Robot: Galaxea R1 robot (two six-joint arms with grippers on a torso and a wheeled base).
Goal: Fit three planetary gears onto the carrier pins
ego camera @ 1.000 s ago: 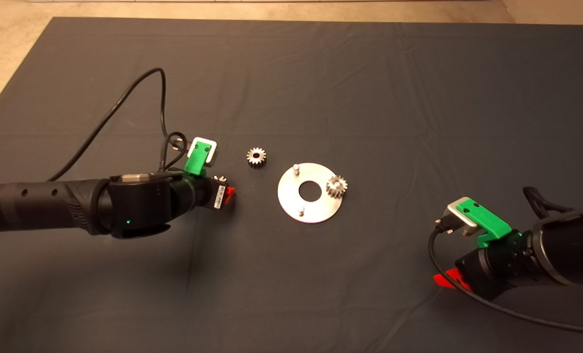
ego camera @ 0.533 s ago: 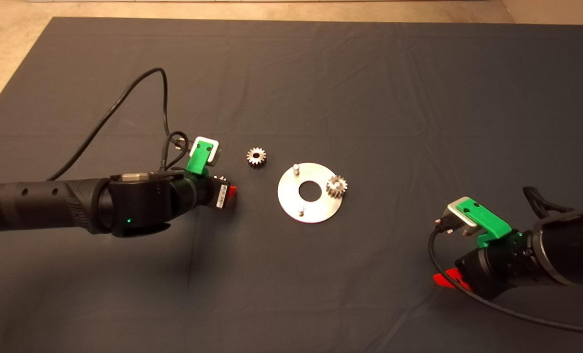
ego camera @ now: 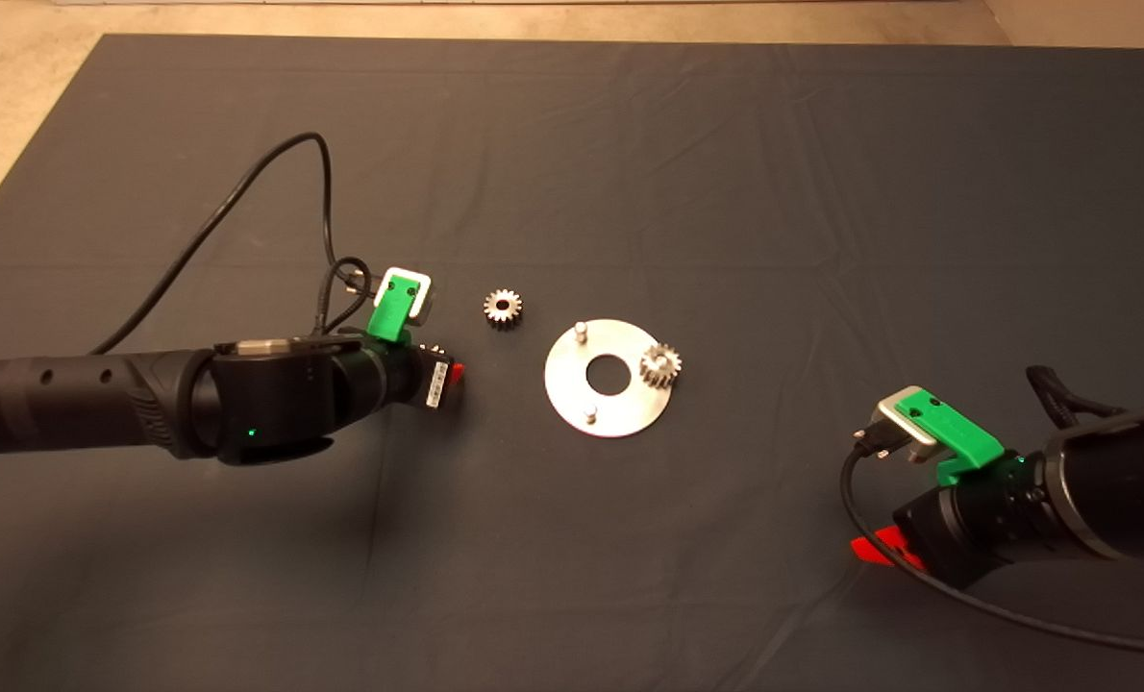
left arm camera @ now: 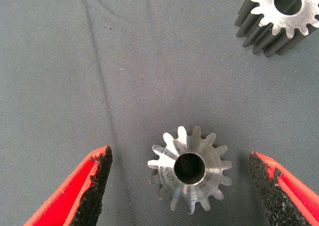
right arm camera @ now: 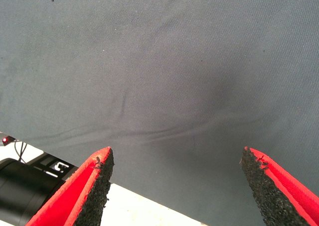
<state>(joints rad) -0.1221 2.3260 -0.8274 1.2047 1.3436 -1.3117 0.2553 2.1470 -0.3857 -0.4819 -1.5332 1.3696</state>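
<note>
Looking at the dark mat (ego camera: 630, 144) on the worktop first: nothing big has shifted over the last second, just the left claw closing partway. Round silver plate (ego camera: 610, 380) sits mid-mat with one planetary gear (ego camera: 660, 366) already seated on a pin at its right edge, leaving two bare carrier pins, one at the far side (ego camera: 580, 330) and one at the near side (ego camera: 589, 415). Left claw (left arm camera: 179, 186) down low just left of the plate, fingers still apart with a loose gear (left arm camera: 190, 167) lying flat on the mat right between the pads, not touching either one. So probably a grab about to happen, not done yet. Third gear (ego camera: 503, 308) lying flat on the mat just up and left of the plate, also peeking into the left wrist view's corner. Right claw (right arm camera: 174, 186) parked at the lower right, fingers apart, nothing between them, only mat and a bit of floor under it. One of three installed, so roughly a third done, and closing squarely on those pointed teeth looks like the tricky bit.
</note>
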